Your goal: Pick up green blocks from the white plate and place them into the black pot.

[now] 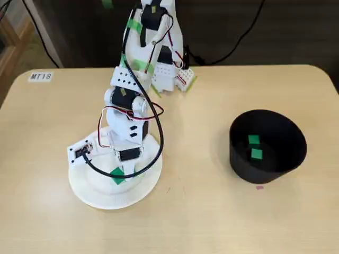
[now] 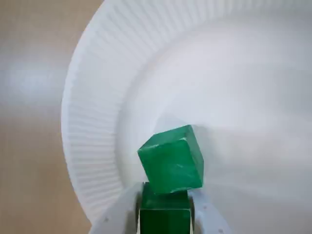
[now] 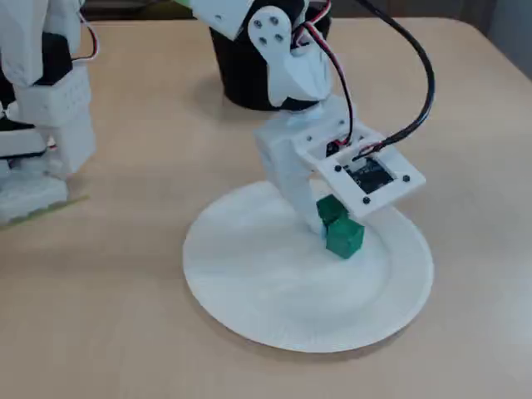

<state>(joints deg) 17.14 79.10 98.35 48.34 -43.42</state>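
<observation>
A green block (image 2: 171,158) lies on the white plate (image 2: 92,122), turned at an angle, right against another green block held between my fingers in the wrist view. In both fixed views my gripper (image 1: 123,169) (image 3: 327,223) reaches down onto the plate (image 1: 90,193) (image 3: 249,283) with the block (image 1: 117,176) (image 3: 344,236) at its tips. The arm and camera mount hide how the jaws stand. Two more green blocks (image 1: 255,146) lie inside the black pot (image 1: 267,164), far right of the plate in a fixed view.
The arm's base (image 1: 169,74) stands at the table's back edge. A label (image 1: 41,76) is stuck at the back left corner. In the other fixed view, the pot (image 3: 241,79) sits behind the gripper and a second white arm part (image 3: 46,108) stands at left.
</observation>
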